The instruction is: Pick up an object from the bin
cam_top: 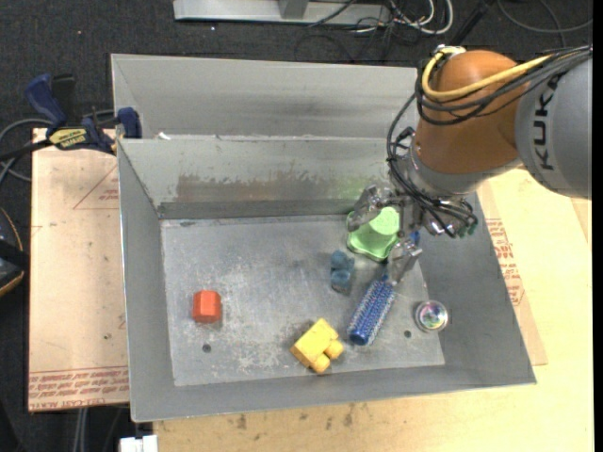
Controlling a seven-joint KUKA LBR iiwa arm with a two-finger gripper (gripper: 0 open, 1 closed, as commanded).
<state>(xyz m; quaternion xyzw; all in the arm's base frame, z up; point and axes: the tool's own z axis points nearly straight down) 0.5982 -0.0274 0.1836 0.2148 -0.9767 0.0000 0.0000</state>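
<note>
My gripper point(387, 234) hangs under the orange wrist cover at the bin's right side, near the back wall. A pale green, cup-like plastic thing point(374, 240) sits between its fingers, and the gripper is open. One metal finger point(408, 253) shows at the thing's right and points down toward the floor. Just below and left lies a small blue-grey block point(341, 271). A blue ribbed cylinder point(372, 312) lies slanted beneath the gripper.
A shiny round disc point(432, 316) rests at the right front. A yellow block point(317, 345) lies at the front middle and an orange-red cube point(206, 306) at the left. The arm comes in over the right rim.
</note>
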